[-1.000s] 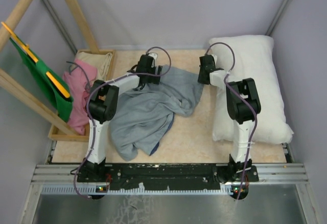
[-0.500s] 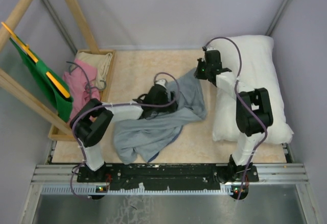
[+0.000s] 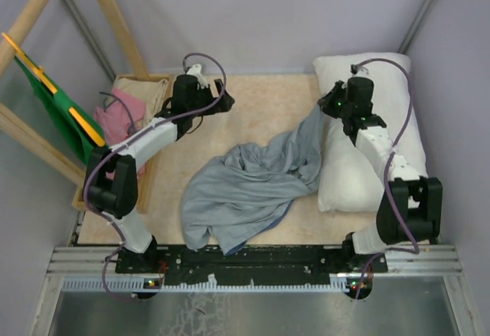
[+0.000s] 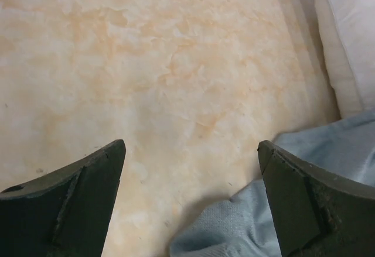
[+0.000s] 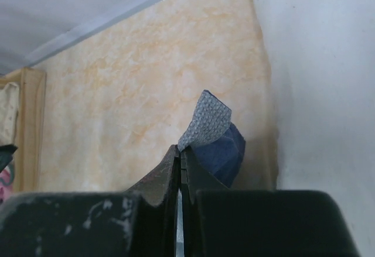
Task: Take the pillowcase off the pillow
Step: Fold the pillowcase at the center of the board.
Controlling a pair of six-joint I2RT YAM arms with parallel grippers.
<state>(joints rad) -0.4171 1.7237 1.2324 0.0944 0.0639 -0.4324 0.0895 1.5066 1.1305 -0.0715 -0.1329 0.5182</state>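
Since half a second ago the left gripper has risen clear of the heap and is over the far side of the table, to the right of the wooden tray. The right gripper has shifted right, onto the pillow's far left corner, drawing a strip of fabric with it.

The table is pale beige with a marbled look. The pillow lies along its right side, plain white and puffy, bare of any cover.

The pillowcase sprawls in a crumpled heap from mid-table to the near edge. It is almost wholly blue-grey, with only a sliver of darker navy at its near fold. One strip runs up along the pillow's left edge, touching it, to the right gripper. Any print or script on the cloth is too small to make out.

The tray holds a pink cloth and a cream cloth. A green cloth hangs on the wooden frame to its left.

In the right wrist view the jaws are pressed together on a corner of the pillowcase, grey weave outward and navy folded behind. In the left wrist view the fingers stand wide apart over bare table, holding nothing.
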